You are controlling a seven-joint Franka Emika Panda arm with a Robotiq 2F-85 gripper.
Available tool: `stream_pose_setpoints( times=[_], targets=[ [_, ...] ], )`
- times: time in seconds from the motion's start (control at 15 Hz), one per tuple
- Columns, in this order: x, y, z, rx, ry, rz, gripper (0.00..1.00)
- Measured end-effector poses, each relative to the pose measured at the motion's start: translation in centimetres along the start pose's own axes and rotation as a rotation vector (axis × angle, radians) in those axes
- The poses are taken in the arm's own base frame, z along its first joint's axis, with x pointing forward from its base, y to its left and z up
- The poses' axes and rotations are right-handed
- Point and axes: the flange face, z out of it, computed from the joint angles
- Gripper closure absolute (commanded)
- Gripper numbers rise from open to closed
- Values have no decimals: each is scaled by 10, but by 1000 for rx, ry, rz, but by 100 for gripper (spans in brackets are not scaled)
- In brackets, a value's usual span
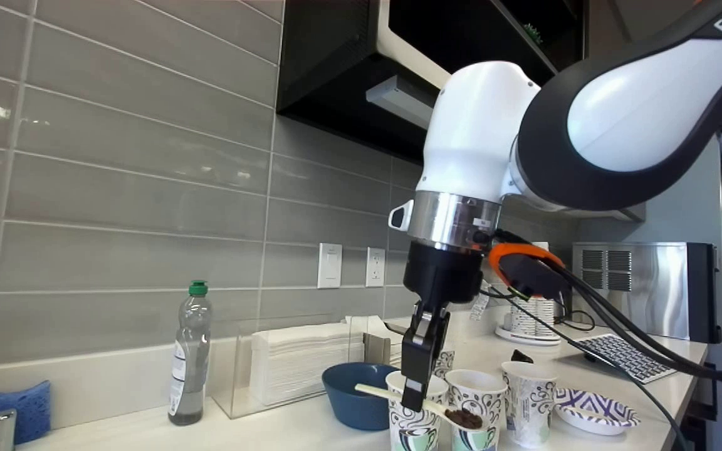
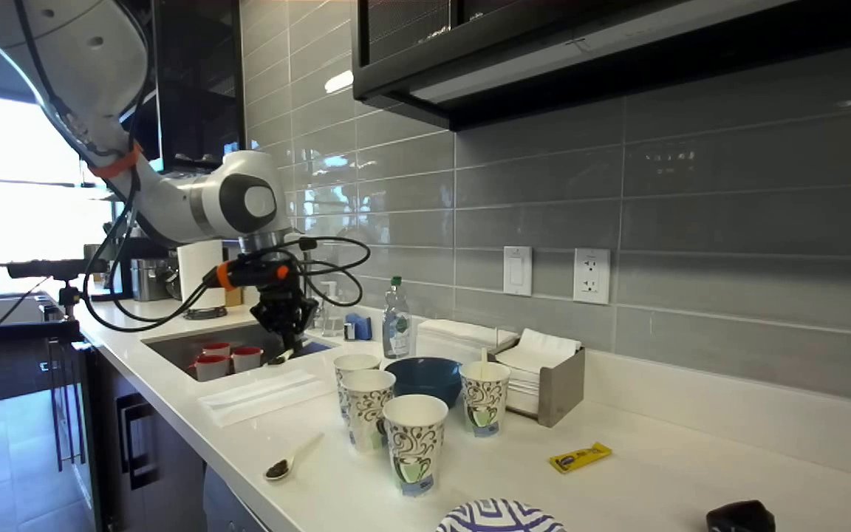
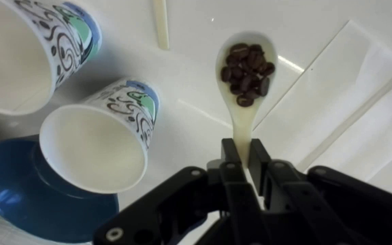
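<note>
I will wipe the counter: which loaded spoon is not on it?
The spoon of dark beans clamped in the gripper; the other loaded spoon rests on the counter.

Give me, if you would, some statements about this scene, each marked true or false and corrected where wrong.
1. The pincer grips a spoon by its handle. True.
2. The held spoon is empty. False: it bears coffee beans.
3. The bowl is red. False: the bowl is blue.
4. A green-capped bottle stands upright. True.
5. Another spoon lies on the counter. True.
6. The yellow packet lies inside a paper cup. False: the yellow packet lies on the counter.
</note>
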Motion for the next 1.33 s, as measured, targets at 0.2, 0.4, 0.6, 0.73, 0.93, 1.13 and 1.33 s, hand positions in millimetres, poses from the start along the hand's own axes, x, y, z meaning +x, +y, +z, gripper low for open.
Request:
stream_pose_setpoints(
  times=[0.2, 0.4, 0.6, 0.73, 0.93, 1.13, 1.33],
  targets=[
    [16, 4, -17, -22, 27, -27, 97],
    [23, 7, -23, -22, 37, -34, 87],
    [21, 6, -21, -21, 32, -34, 87],
    [21, 6, -21, -21, 32, -35, 97],
    [24, 13, -24, -23, 55, -21, 97],
    [31, 27, -32, -26, 111, 4, 97],
    [38, 38, -37, -36, 159, 13, 97]
  ],
)
